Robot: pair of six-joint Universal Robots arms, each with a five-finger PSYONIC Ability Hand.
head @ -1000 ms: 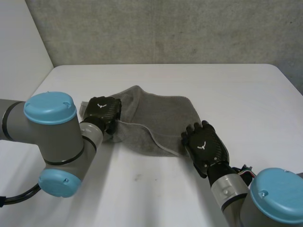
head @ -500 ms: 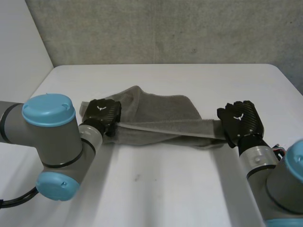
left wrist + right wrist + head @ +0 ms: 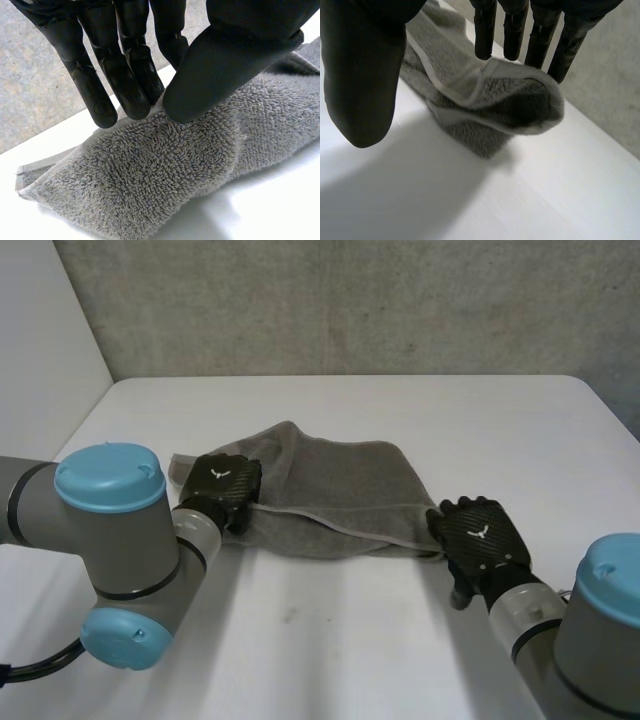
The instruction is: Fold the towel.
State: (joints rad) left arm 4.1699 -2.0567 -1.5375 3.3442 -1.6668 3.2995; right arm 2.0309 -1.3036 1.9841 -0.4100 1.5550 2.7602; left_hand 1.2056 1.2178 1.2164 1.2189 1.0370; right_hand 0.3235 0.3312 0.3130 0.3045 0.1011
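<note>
A white table (image 3: 330,640) stands before a grey concrete wall (image 3: 350,300), and the grey towel (image 3: 340,490) lies on it between the two hands. The left hand (image 3: 225,485) stays at the towel's edge, pinching a fold between thumb and fingers (image 3: 125,75). Half a second ago the right hand (image 3: 478,540) held the other end stretched. Now it is lower, its fingers (image 3: 485,35) are straight and hold nothing, and the towel's end lies just under its fingertips. Each hand's back carries a small white emblem.

A white table (image 3: 350,650) is being taken up, just left of the frame's centre, by one crumpled grey towel (image 3: 345,502) lying directly on it.
</note>
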